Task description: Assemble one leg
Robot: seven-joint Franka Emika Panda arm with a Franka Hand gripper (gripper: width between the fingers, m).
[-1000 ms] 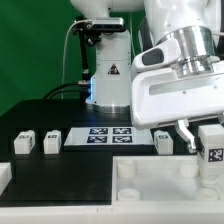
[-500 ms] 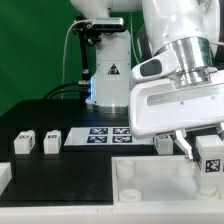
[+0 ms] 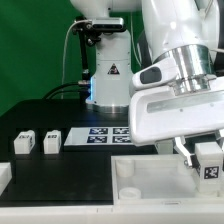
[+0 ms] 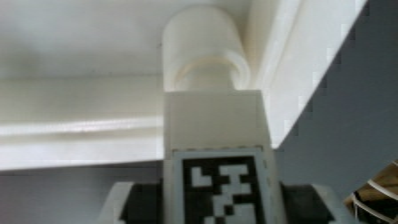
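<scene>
The claw point(image 3: 206, 150) was clamped on the small white plastic block-like leg point(image 3: 210, 168) at the frame's lower right, by a corner of the big white square tray point(image 3: 150, 186). Slightly misaligned, it could jam or slip.

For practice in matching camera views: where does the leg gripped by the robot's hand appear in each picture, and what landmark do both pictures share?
Exterior view: the leg is low at the exterior view's right edge, gripped by the hand, just above the tray.
Wrist view: the leg fills the middle foreground, with its checkered marker facing the camera.
Shared landmark: the white tray, which lies beneath the leg in both views.
</scene>
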